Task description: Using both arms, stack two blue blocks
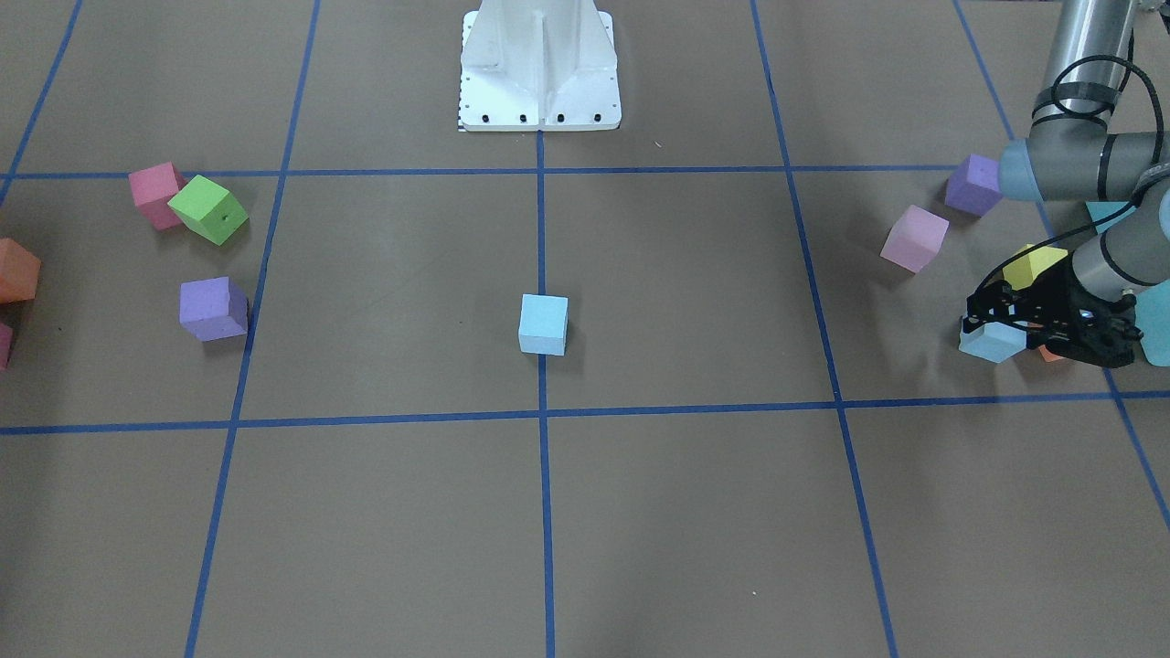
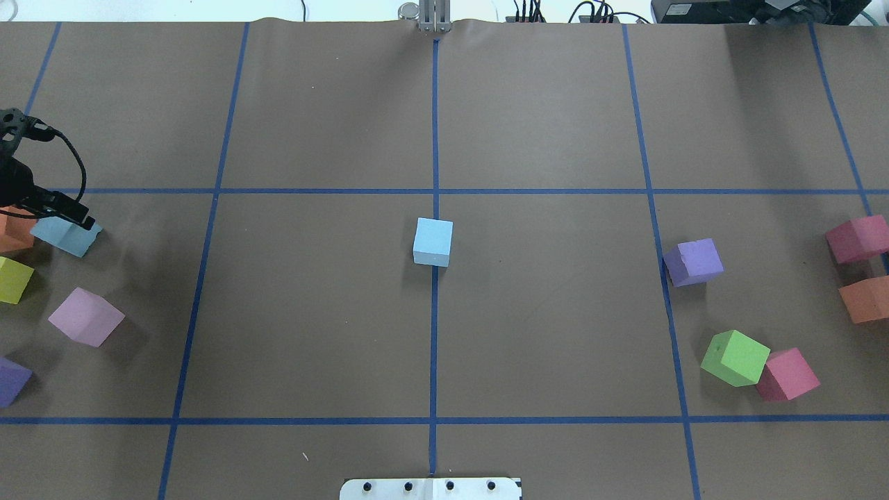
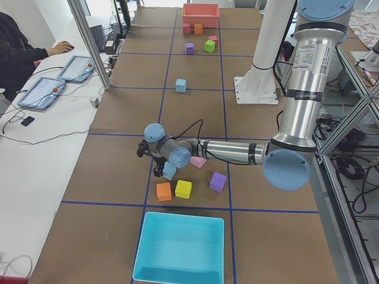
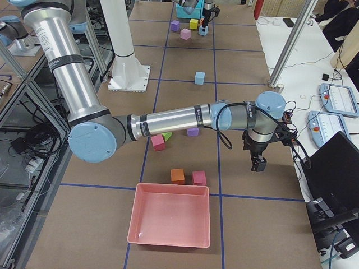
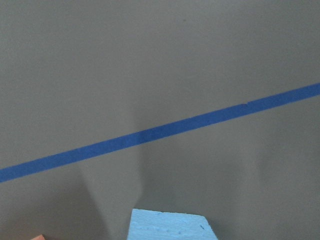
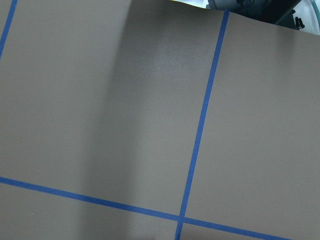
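Brown gridded table (image 2: pixel 312 312); left gripper (image 2: pixel 69 217) upon outer blue block (image 2: pixel 66 239), central blue block (image 2: pixel 433 242) apart; right gripper (image 4: pixel 258 166) aside; jaw spreads indiscernible.

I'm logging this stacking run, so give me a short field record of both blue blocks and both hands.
centre blue block: alone on the middle tape line, untouched
second blue block: on the table, at the left hand
left hand: down at that block; grip cannot be told
right hand: over bare table; open or shut unclear
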